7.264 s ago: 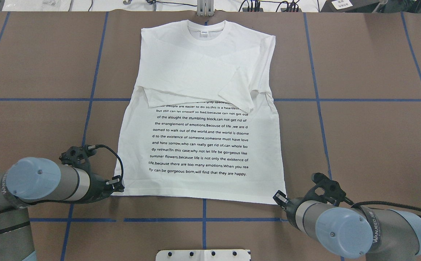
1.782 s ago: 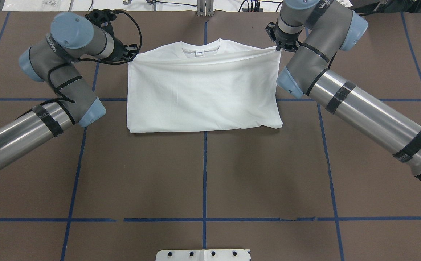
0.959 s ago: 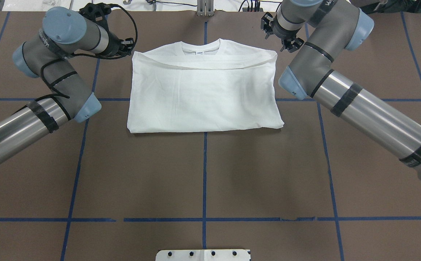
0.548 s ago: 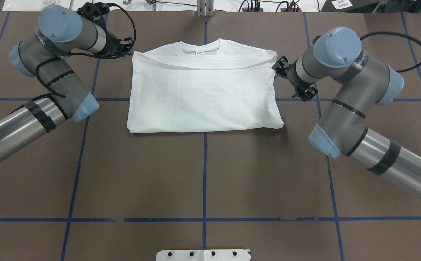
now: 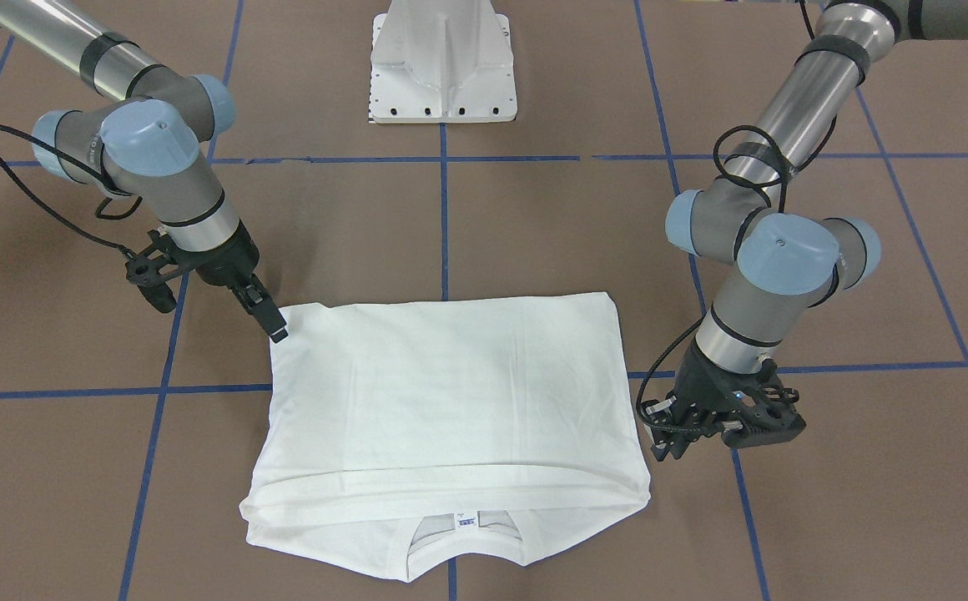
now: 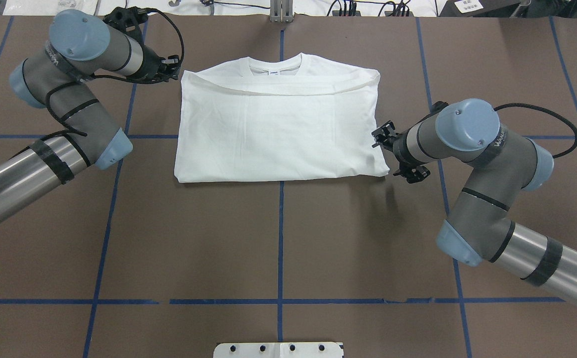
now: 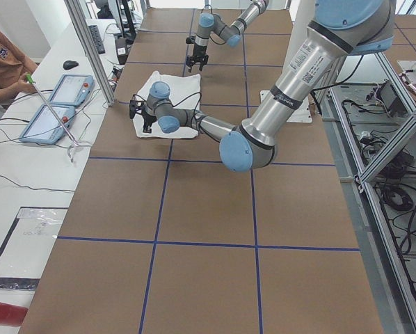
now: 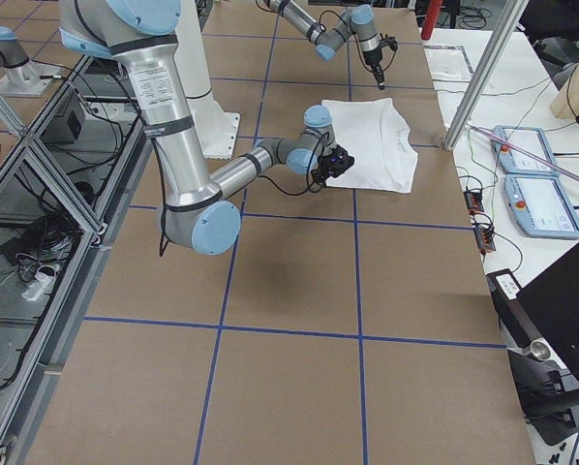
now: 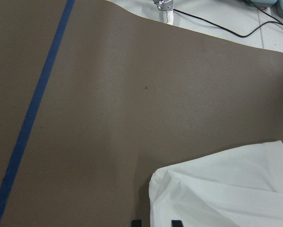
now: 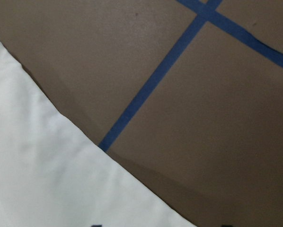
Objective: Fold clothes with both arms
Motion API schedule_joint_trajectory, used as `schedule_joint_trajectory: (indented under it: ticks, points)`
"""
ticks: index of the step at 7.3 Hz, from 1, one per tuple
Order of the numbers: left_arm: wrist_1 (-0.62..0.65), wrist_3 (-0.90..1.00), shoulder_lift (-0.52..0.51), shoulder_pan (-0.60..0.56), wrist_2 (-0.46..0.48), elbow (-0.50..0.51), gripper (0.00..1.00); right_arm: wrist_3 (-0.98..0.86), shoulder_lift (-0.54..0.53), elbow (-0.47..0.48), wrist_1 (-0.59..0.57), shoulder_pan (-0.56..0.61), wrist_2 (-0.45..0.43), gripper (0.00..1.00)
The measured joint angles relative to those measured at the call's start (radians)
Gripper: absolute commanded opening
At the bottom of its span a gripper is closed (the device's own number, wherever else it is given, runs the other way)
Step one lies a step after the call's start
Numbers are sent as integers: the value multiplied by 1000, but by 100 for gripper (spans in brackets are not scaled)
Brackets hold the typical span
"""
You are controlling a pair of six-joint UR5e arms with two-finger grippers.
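Shirt (image 6: 278,129) between both bent arms (image 6: 485,164)

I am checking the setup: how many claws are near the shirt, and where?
2. The left claw is beside the shirt's collar-end corner. The right claw is beside the opposite side, near the folded-edge corner. Neither is hidden.

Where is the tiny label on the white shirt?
In the overhead view, the label sits just inside the neck of the shirt, at its far edge, just left of the middle blue tape line.
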Motion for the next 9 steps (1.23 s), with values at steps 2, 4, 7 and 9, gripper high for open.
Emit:
schedule_joint_trajectory:
  ticks: [2,4,7,9]
  points:
    - [0,1,0,0,0,0,32,5,-3,-8,5,-21,-12,59]
    - [1,2,1,-1,0,1,32,5,-3,-19,5,-25,-14,0]
    - [3,2,2,-6,0,1,31,4,-2,-8,7,-23,-12,0]
    - [3,1,3,-10,0,1,31,4,-5,16,5,-21,-7,0]
